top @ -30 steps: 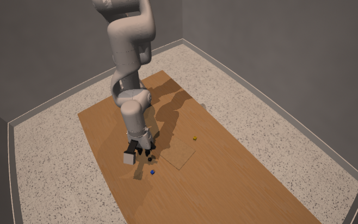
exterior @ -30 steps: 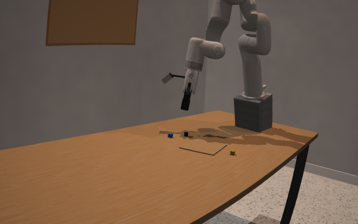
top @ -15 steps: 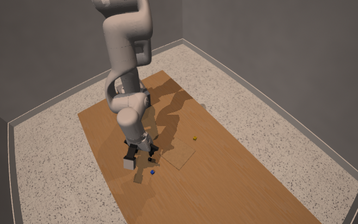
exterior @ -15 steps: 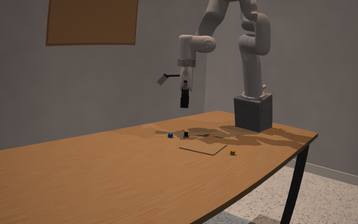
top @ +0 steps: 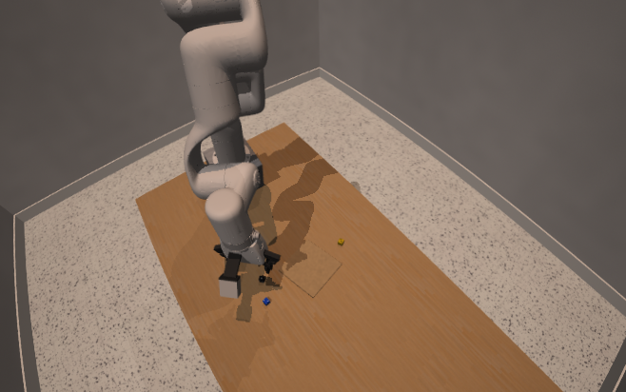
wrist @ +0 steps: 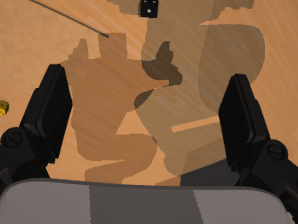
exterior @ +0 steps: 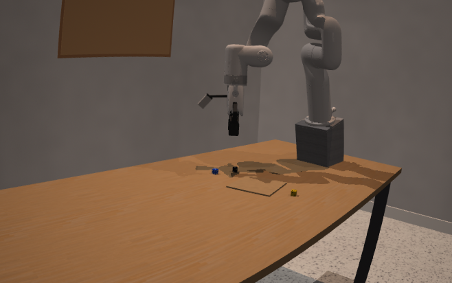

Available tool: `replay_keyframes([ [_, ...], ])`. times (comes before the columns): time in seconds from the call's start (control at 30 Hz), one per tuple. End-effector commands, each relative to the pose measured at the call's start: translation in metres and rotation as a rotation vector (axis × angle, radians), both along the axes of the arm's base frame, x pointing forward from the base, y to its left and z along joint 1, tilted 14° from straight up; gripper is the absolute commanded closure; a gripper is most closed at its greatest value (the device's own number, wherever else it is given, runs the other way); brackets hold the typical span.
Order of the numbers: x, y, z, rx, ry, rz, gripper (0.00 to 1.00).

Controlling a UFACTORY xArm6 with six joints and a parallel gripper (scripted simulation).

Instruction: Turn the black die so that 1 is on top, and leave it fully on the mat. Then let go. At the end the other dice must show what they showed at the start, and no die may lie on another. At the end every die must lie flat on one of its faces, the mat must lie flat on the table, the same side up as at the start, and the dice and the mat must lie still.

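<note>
One pale, smooth-skinned arm point(top: 209, 86) point(exterior: 317, 96) bends down from the top edge in the top view, its rounded tubes folding toward lower left of centre. And look at the exterior view: the wrist drops straight down, the black gripper point(top: 244, 261) point(exterior: 233, 133) point(wrist: 147, 87) pointing at the table point(top: 381, 309) point(exterior: 137, 213) point(wrist: 280, 55) and hanging well above it. Fingers spread wide, nothing between them! The wrist view has their flat, dark pads at left and right. A boxy grey block point(top: 229, 287) point(exterior: 205, 101) juts out on a black bracket.

Now the black die point(top: 262, 279) point(exterior: 235, 170) point(wrist: 149, 8): a small cube on bare wood, off the mat, at the top edge of the wrist view. White pips show, too small to count surely. The thin, square, tan mat point(top: 312, 270) point(exterior: 261, 190) point(wrist: 30, 45) lies flat, just below centre in the top view, nearly matching the streaky orange-brown grain. Blue die point(top: 266, 301) point(exterior: 215, 171) below the black one there; yellow die point(top: 341, 242) point(exterior: 293, 193) point(wrist: 3, 107) beyond the mat's upper right side, both on wood.
</note>
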State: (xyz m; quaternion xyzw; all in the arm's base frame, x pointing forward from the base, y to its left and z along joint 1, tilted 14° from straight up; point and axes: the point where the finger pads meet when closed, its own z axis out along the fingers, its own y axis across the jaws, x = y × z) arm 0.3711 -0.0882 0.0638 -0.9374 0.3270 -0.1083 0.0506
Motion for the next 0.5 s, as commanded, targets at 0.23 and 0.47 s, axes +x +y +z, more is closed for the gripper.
replay_keyframes([
  [0.23, 0.003, 0.003, -0.009, -0.077, -0.016, 0.34, 0.0],
  [0.47, 0.004, 0.005, -0.017, -0.14, -0.024, 0.6, 0.0],
])
